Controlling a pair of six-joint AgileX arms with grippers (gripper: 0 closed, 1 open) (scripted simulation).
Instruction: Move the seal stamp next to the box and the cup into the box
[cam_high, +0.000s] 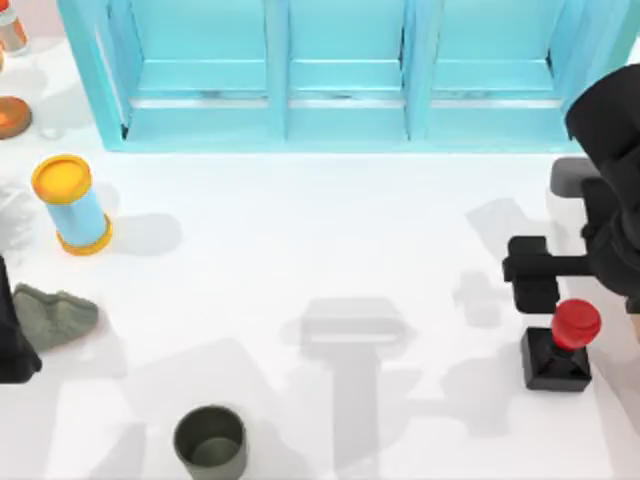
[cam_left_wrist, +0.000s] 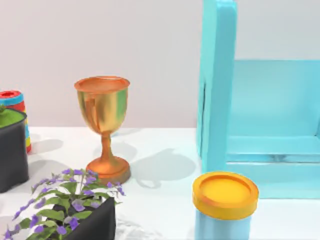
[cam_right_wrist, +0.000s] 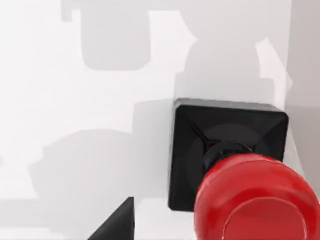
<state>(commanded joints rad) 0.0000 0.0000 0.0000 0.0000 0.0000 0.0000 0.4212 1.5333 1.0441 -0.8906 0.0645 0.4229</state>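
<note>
I was working over a rendered tabletop, more a staged test bench than any real room: a plain white table (cam_high: 300, 240) with flat soft shadows, backed by a blank pale wall (cam_left_wrist: 100, 40). The props were an unrelated mix: a turquoise shelf cabinet (cam_high: 340, 70), a golden goblet (cam_left_wrist: 104, 125), a potted plant with purple flowers (cam_left_wrist: 70, 210), a light-blue canister with a yellow lid (cam_high: 72, 205)
</note>
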